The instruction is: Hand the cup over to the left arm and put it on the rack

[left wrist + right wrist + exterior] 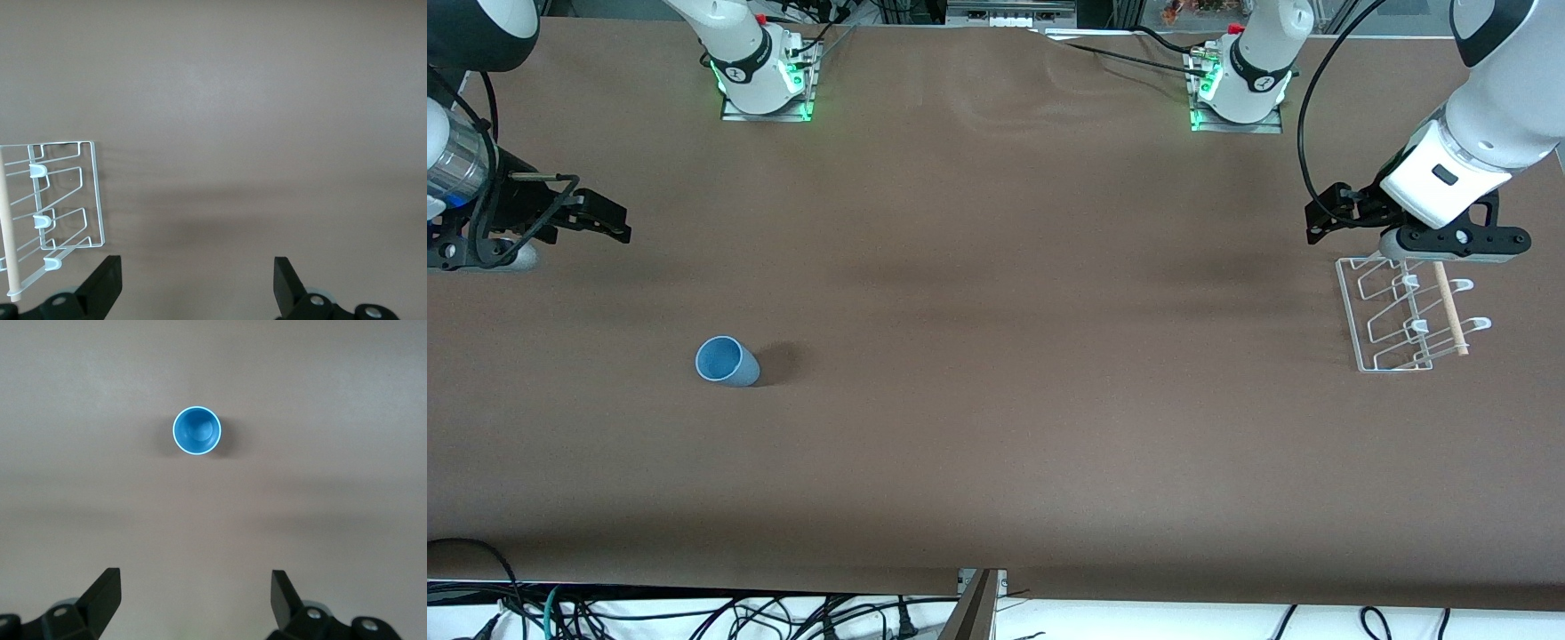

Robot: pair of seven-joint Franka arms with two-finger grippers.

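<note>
A broad brown bench [996, 400] fills the scene, with cables trailing along its near edge and the two arm bases bolted along its far edge.

The cup [727, 361] stands upright and mouth-up on the bench toward the right arm's end, well apart from everything else. Its long axis is vertical; the right wrist view looks nearly straight down into its open mouth [197, 430]. The rack [1405, 313] sits at the left arm's end of the bench, its wooden dowel [1450, 308] lying along the side nearest the bench end.

The right pincer [596, 218] hangs over the bench at the right arm's end, fingers spread wide with nothing between them. The cup lies nearer the front camera than the spot beneath this pincer, and somewhat toward the bench's middle. In the right wrist view the cup sits centred ahead of the two spread fingertips [103, 590], well apart from them.

The left pincer [1334, 218] waits over the bench just beside the rack's far edge, fingers likewise wide apart and empty.

The right arm is plainly the nearer to the cup, so the first pickup looks like its job: travel out over the cup and descend around its upright wall.
</note>
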